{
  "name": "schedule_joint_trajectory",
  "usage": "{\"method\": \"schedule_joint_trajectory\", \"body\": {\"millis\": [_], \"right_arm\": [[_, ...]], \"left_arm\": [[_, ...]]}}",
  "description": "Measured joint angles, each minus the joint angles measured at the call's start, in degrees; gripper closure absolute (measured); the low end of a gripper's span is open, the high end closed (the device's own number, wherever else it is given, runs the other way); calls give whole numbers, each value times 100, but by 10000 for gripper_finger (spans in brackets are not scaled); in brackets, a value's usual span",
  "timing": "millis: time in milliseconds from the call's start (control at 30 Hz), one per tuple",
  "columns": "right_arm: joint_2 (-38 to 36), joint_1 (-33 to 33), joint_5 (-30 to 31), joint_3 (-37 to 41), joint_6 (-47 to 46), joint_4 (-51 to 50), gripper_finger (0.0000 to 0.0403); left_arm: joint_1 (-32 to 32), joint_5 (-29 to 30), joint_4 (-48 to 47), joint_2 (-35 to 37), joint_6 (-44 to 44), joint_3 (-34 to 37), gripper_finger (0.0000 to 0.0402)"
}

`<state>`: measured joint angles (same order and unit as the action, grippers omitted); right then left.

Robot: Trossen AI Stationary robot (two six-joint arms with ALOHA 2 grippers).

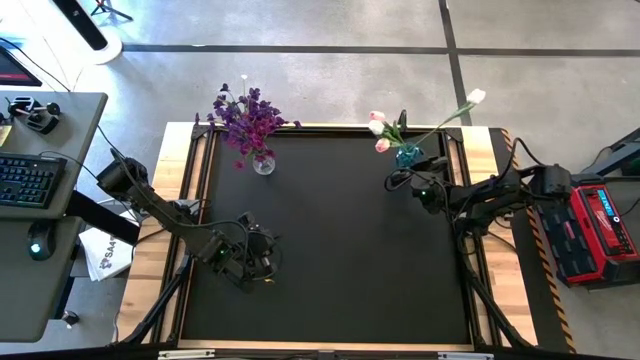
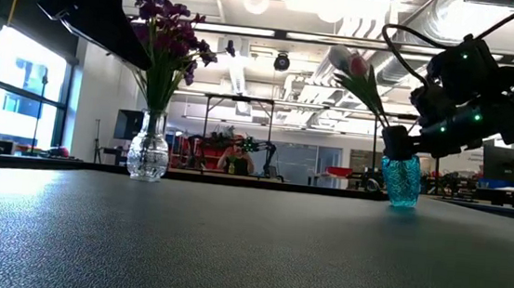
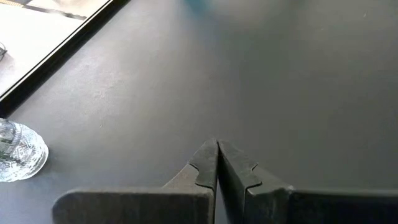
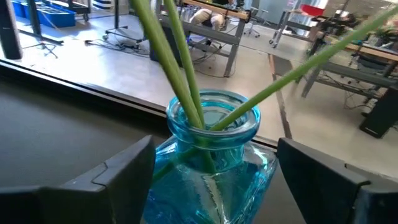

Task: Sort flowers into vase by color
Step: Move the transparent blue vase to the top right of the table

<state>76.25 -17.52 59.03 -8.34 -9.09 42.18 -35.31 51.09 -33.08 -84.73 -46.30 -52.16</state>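
Note:
A blue glass vase (image 4: 211, 162) stands on the black mat (image 1: 340, 260) near its far right corner and holds pink tulips (image 1: 378, 126) and a white tulip (image 1: 476, 97), whose green stems (image 4: 181, 68) lean on its rim. My right gripper (image 4: 214, 177) is open, level with the vase's neck, one finger on either side of it. A clear vase (image 1: 263, 162) at the far left holds purple flowers (image 1: 248, 118). My left gripper (image 3: 216, 149) hangs shut over the mat's near left part with nothing in it. My right gripper straddles the blue vase's shoulder (image 4: 163, 155), coming level from the table's right side. One finger (image 4: 320, 168) stands clearly apart from the glass. Whether the other finger (image 4: 127, 168) touches the vase wall cannot be told. The vase stands upright on the mat.
A raised black frame (image 1: 205, 180) and wooden borders (image 1: 160, 250) ring the mat. A desk with a keyboard (image 1: 28, 180) stands left of the table, a red case (image 1: 598, 230) right of it. A person (image 2: 234, 157) sits far off in the room.

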Motion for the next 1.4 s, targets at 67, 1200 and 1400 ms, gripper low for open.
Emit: {"method": "schedule_joint_trajectory", "body": {"millis": [67,1200,1400], "right_arm": [[-66,-4,54,0,0,-58,85],[-2426,-464,-1142,11,-1167,-2948,84],[-2425,-880,-1803,7,-1145,-2798,84]], "left_arm": [[0,0,0,0,-1,0,402],[2,-59,13,0,39,0,401],[2,-59,17,0,41,0,401]]}}
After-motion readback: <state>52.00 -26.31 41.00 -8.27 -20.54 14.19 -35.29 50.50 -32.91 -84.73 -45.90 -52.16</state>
